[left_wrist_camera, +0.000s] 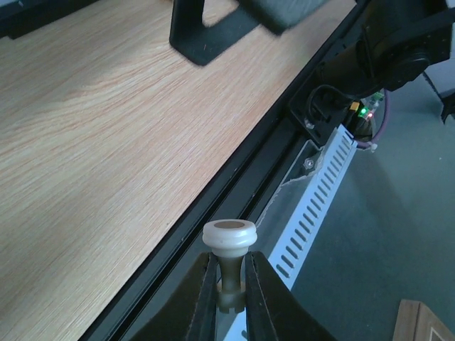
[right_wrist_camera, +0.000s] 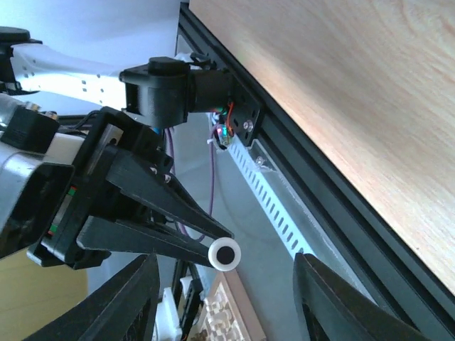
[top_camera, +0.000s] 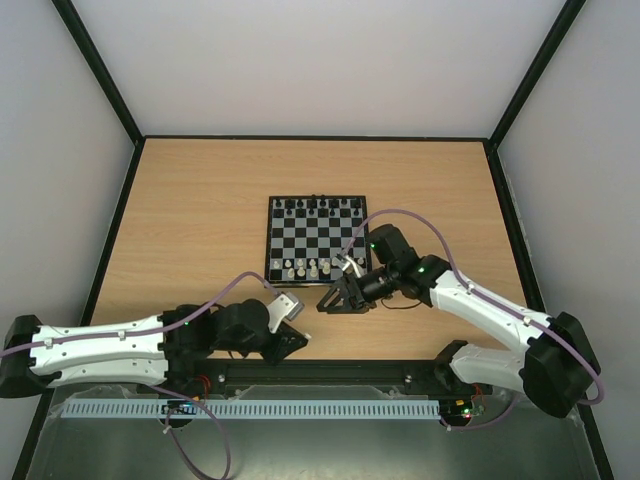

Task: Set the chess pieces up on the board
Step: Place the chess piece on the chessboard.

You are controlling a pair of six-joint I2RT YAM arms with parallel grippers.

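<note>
**A:** What do the left fingers [left_wrist_camera: 202,302] have?

**B:** They are pressed together on the stem of one cream-white chess piece [left_wrist_camera: 229,245]. Its flat round end faces the wrist camera (base or head, I cannot tell). The left gripper [left_wrist_camera: 229,288] holds it over the wood between the board and the black rail at the near edge of the table [left_wrist_camera: 106,142], and the white slotted strip [left_wrist_camera: 320,199] lies just past that rail.

**A:** And the right one?

**B:** The right gripper [right_wrist_camera: 226,284] has its fingers [right_wrist_camera: 135,298] well apart, and nothing touches either of them. Through that gap its camera looks straight at the left gripper's tips and the piece they clamp. The two grippers face each other, near but not touching.

**A:** Where is the board?

**B:** The board [top_camera: 316,240] lies flat in the middle of the table, beyond both grippers and well apart from the clamped piece. The other cream-white chess pieces [top_camera: 305,268] stand along its near edge. The right end of that row is hidden behind the right arm. The black figures [top_camera: 315,205] stand along the far edge.
</note>
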